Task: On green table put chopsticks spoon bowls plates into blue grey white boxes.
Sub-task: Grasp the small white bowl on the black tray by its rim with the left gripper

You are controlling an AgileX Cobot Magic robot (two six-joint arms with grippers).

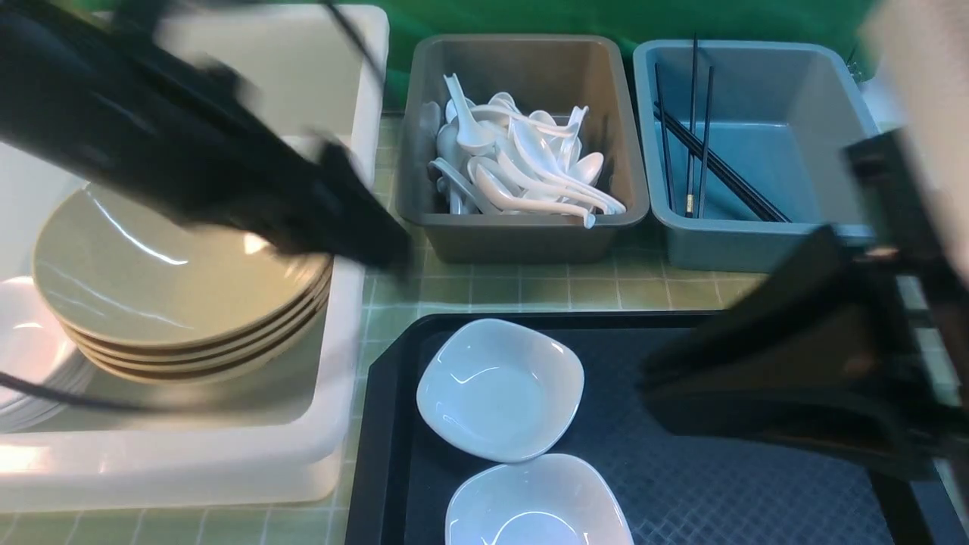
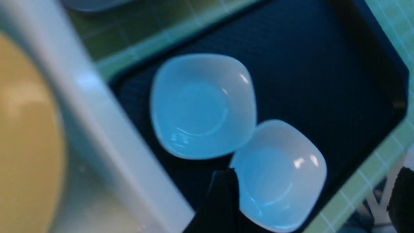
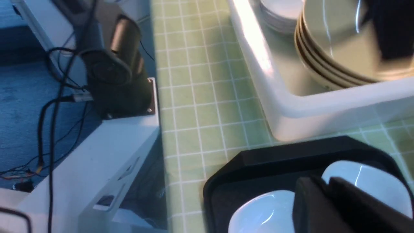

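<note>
Two white bowls (image 1: 500, 390) (image 1: 537, 503) sit side by side on a black tray (image 1: 681, 484). My left gripper (image 2: 312, 197) is open and empty, its dark fingers (image 2: 223, 200) spread high above the white box. In the front view the left arm is blurred over the white box (image 1: 333, 424), which holds a stack of beige plates (image 1: 174, 280). Over the tray's right part hovers my right gripper (image 3: 323, 187), shut with nothing in it, high above the table. White spoons (image 1: 515, 166) fill the grey box (image 1: 522, 227). Black chopsticks (image 1: 704, 151) lie in the blue box (image 1: 757, 253).
White plates (image 1: 30, 356) are stacked beside the beige ones in the white box. A strip of green tiled table (image 1: 530, 288) runs between the tray and the grey and blue boxes. The left arm's base (image 3: 116, 81) stands past the table's edge.
</note>
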